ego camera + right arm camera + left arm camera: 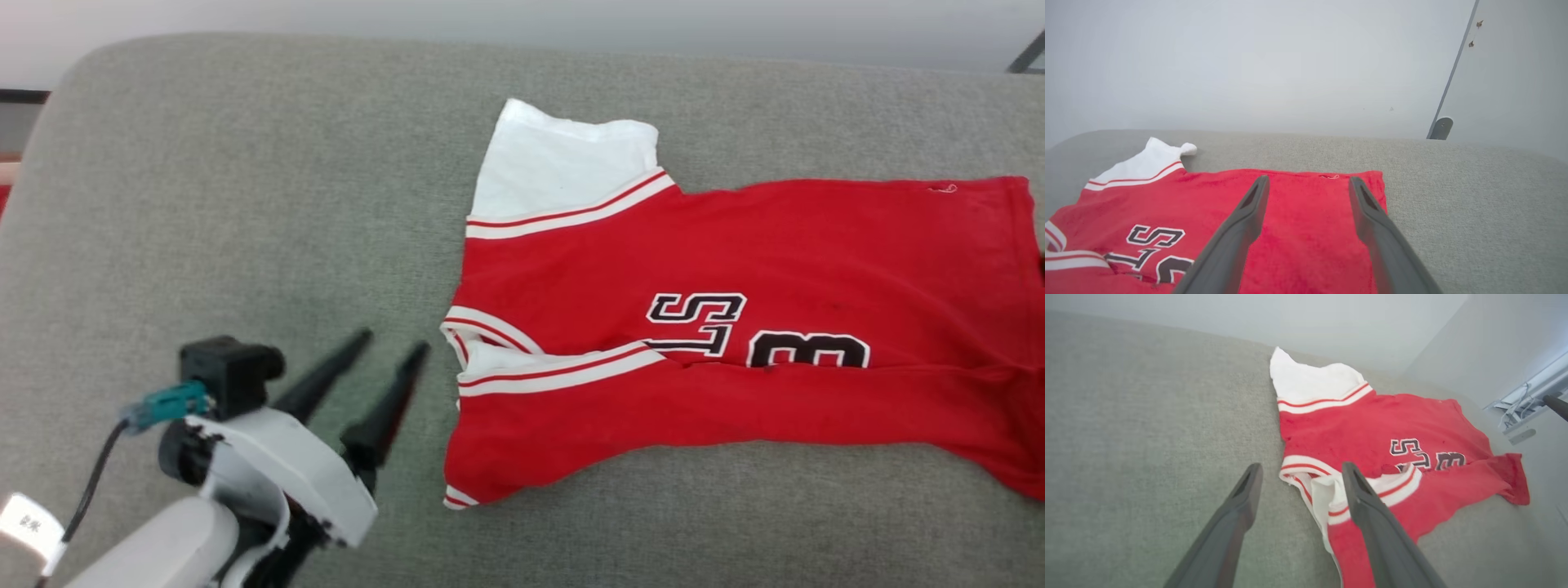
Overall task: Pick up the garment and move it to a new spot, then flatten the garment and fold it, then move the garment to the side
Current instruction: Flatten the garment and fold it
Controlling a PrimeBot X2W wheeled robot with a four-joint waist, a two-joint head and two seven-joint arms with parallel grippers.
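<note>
**Red garment (735, 327) half-folded on a grey cushion (245, 204), both pincers empty**

Red cloth with white-red-white striped trim lies spread across the right half of a grey woven cushion, as seen from the head. A white panel (563, 167) sticks out at its far left corner. The near long edge is folded up over the middle, hiding the lower half of the black-and-white lettering (755, 331). The right end of the cloth runs out of the head view.

The left gripper (392, 340) hovers just beside the left end of the garment, fingers spread and holding nothing. From its own wrist camera, one finger crosses in front of the striped trim (1396, 488). The right gripper (1309, 179) hangs over the plain red hem at the other end, its fingers also parted and empty.

The likely trouble is the fold itself. The near left corner looks rumpled, with white lining showing — a fingertip passing low could snag the trim and pull the flap open. At the next fold, a pinch that takes just the top layer would leave the lower layer behind and skew the edges. Dragging the cloth sideways over the rough weave, rather than lifting it, could also undo the fold.
</note>
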